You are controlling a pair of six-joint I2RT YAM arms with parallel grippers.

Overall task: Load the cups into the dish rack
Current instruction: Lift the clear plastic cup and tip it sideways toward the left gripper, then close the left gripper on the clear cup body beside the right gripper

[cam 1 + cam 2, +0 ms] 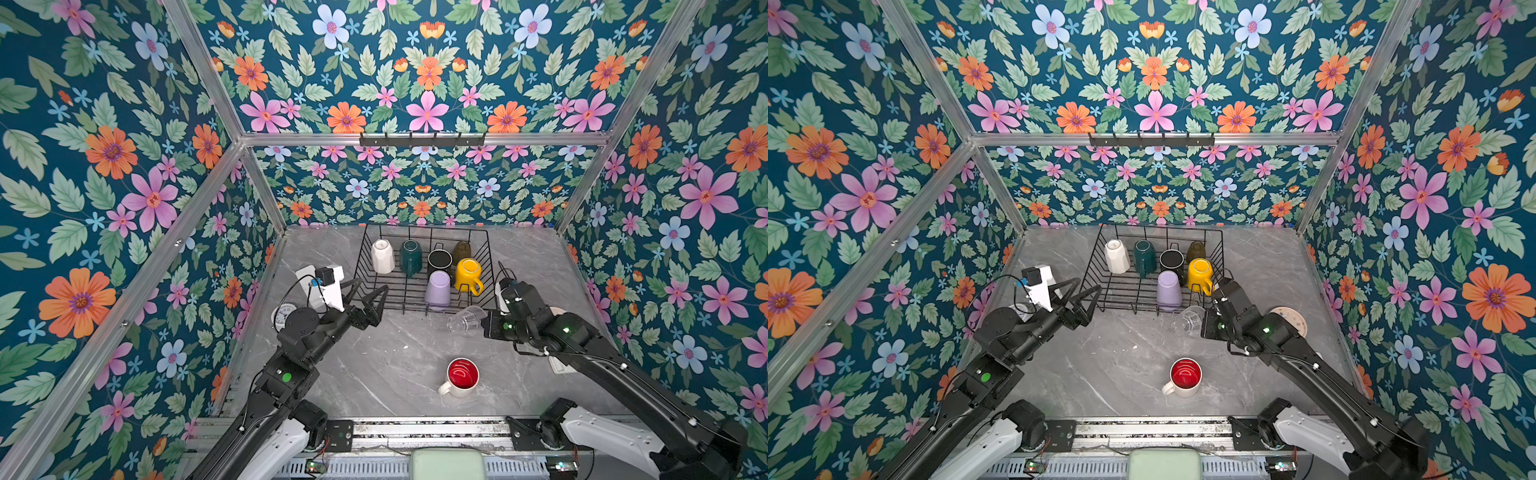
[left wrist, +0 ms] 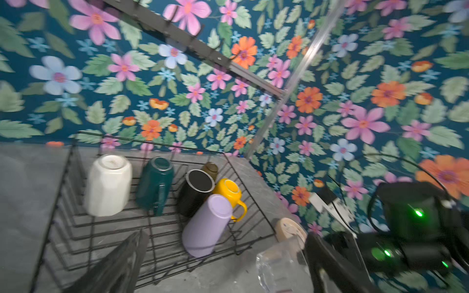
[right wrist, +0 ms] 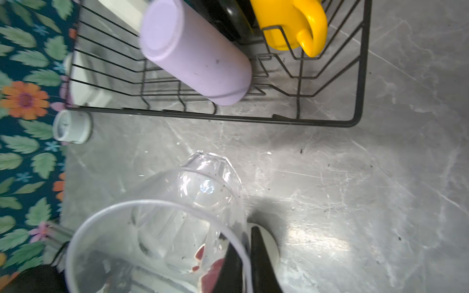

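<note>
Marble lies bare along the near edge of the table [image 1: 374,386], and from my seat the only thing on it is the white red-inside mug [image 1: 461,376], upright with its mouth open and its handle toward the near left, open tabletop on every side of it. Further in, the right gripper [image 3: 247,261] is pinching the rim of the clear glass [image 3: 177,215], one finger inside the mouth and one outside; the glass is tipped on its side with its base toward the dish rack [image 3: 228,118], just short of the rack's near rail by the right corner. I cannot tell whether the glass touches the table. A pale round disc [image 1: 1289,320] sits behind that arm near the right wall. The left gripper [image 1: 374,286] is spread wide at the rack's near left corner, with the white box [image 1: 328,286] and alarm clock [image 1: 284,313] beside its arm. Inside the rack, the near left floor is bare wire. The lilac tumbler [image 1: 437,291] leans upside down close to the near rail, the yellow mug [image 1: 467,274] just right of it. Behind them stand the black mug [image 1: 439,259], dark green mug [image 1: 410,257] and cream mug [image 1: 382,257], with the amber tumbler [image 1: 462,250] in the far right corner.
</note>
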